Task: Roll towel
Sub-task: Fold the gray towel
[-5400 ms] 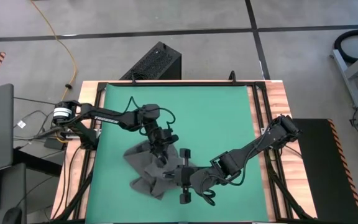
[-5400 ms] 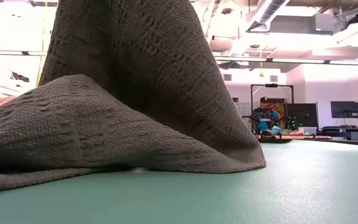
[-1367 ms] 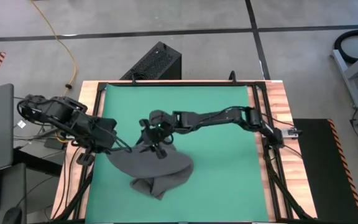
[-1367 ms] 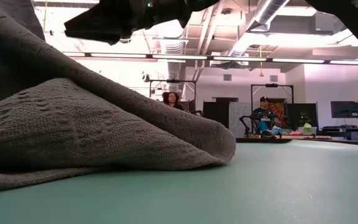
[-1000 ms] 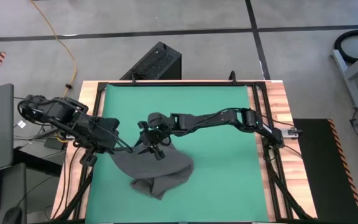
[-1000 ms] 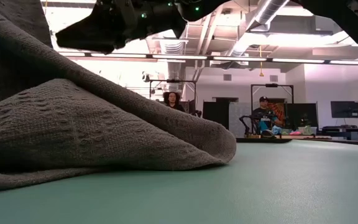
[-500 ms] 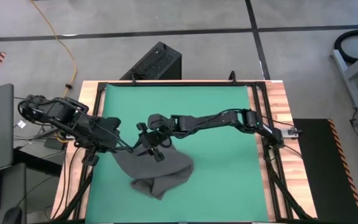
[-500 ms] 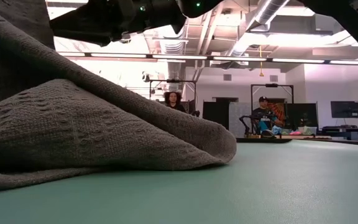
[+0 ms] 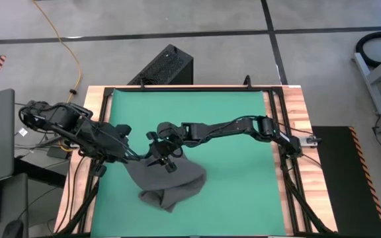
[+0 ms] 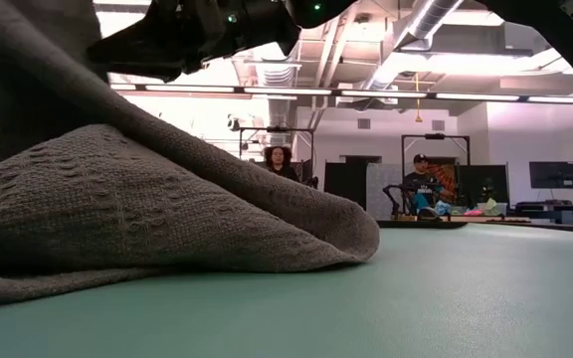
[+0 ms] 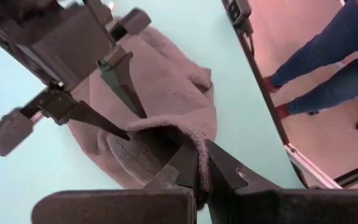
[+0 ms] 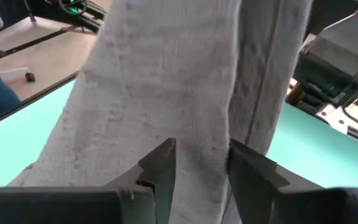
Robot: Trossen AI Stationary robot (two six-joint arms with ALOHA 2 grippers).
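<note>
Crumpled on the near left of the green mat (image 9: pixel 230 119), the grey waffle-knit towel (image 9: pixel 167 185) rises to the left gripper (image 9: pixel 132 157), clenched on its lifted edge, likely to straighten it for rolling. The right gripper (image 9: pixel 156 155) straddles the hanging cloth, fingers (image 12: pixel 160 165) parted, apparently not yet gripping.

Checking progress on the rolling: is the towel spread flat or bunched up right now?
Bunched up. The towel lies in a crumpled heap on the green mat, one edge lifted by the shut left gripper.

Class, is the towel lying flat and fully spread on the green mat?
No: the towel sits bunched in a heap, one edge lifted by the left gripper.
</note>
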